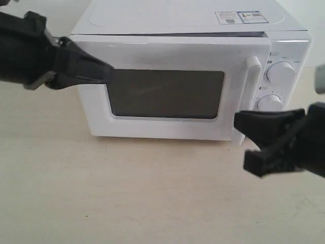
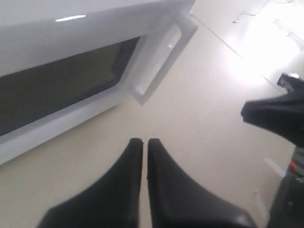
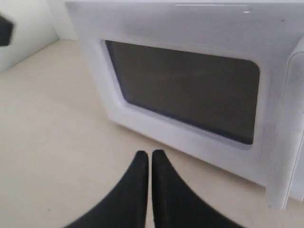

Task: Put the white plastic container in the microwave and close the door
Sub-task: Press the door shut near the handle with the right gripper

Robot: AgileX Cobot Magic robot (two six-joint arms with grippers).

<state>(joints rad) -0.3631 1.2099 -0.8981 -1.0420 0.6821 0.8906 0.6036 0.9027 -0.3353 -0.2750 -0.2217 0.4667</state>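
The white microwave (image 1: 193, 18) stands at the back of the table. Its door (image 1: 167, 51) with the dark window is almost shut, and the side with the bar handle (image 1: 252, 84) sits a little proud of the body. My left gripper (image 1: 109, 73) is shut, with its tips in the air in front of the microwave, clear of the door. Its fingers (image 2: 142, 141) hold nothing. My right gripper (image 1: 237, 122) hovers shut and empty low in front of the handle side, its tips (image 3: 149, 153) above the table. The white plastic container is hidden.
Two round dials (image 1: 281, 72) sit on the panel right of the door. The beige table (image 1: 127, 193) stretches in front of the microwave. In the left wrist view my right gripper (image 2: 273, 111) shows as a dark shape off to one side.
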